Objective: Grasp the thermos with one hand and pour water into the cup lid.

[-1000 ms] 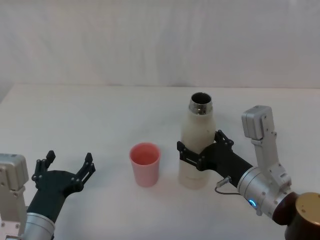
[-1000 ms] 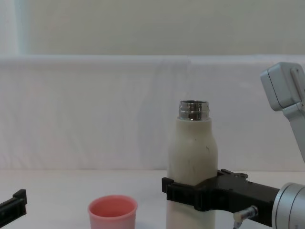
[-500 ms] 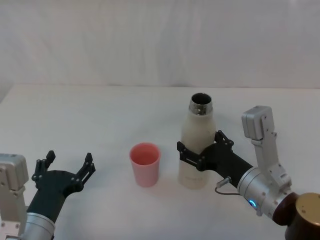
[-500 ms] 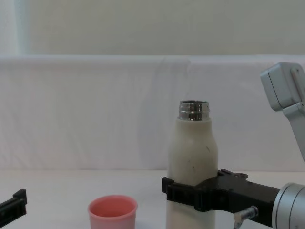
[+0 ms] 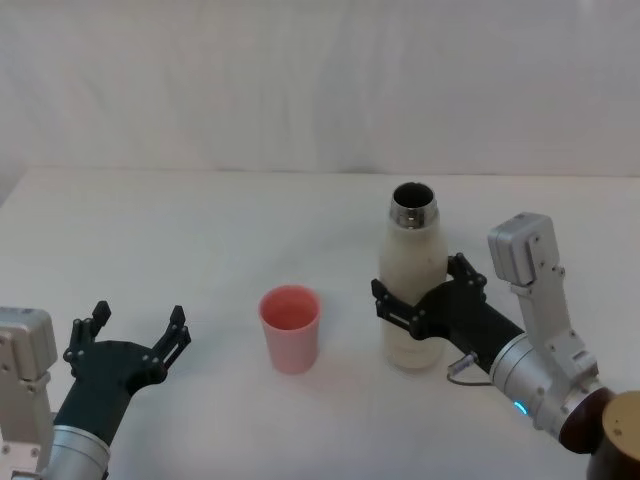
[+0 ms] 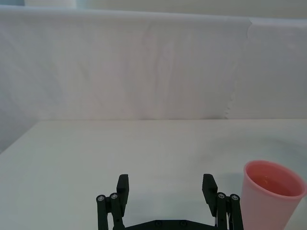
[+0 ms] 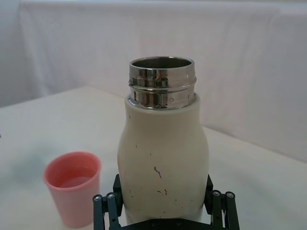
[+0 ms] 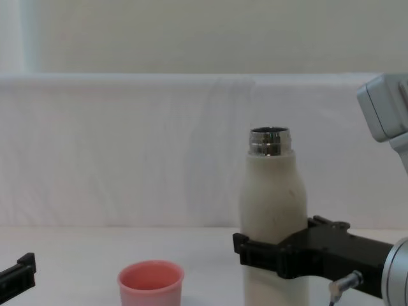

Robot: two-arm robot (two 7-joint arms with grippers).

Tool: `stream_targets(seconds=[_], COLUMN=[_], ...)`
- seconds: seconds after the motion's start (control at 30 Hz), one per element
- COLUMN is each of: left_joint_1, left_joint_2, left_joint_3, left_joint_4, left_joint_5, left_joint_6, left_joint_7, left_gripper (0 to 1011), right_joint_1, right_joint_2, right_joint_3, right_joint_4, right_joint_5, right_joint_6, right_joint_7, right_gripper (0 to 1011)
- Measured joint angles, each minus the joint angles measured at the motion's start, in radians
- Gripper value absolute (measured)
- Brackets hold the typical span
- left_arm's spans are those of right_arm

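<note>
While the right tool [image 5: 425, 306] pinches the lower body of the thermos [image 5: 413, 270], the bottle is held nearly upright and uncapped just off the tabletop [image 5: 200, 230], its steel neck rising above the tool. Just beyond the fingers, on the tool's left, sits the pink cup [image 5: 291, 326], apart from the bottle. Being rigid, smooth and probably heavy with water, the bottle is best held low around its widest part, as here. At the near left edge, the left tool [image 5: 128, 338] rests parked, fingers spread.
</note>
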Motion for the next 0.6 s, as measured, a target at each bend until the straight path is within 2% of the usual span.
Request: stream_targets(seconds=[0.33, 0.6], left_joint_1=[0.0, 0.0], left_joint_2=[0.0, 0.0], left_joint_3=[0.0, 0.0], left_joint_4=[0.0, 0.0], left_joint_5=[0.0, 0.0], left_joint_6=[0.0, 0.0], left_joint_7=[0.0, 0.0], left_gripper=[1001, 1001], right_joint_1=[0.011, 0.055], right_joint_2=[0.032, 0.054], right_joint_3=[-0.008, -0.044], right_joint_4=[-0.054, -0.058], right_joint_5=[-0.141, -0.281], right_joint_6=[0.048, 0.086], right_joint_7=[-0.04, -0.056], right_gripper=[957, 957])
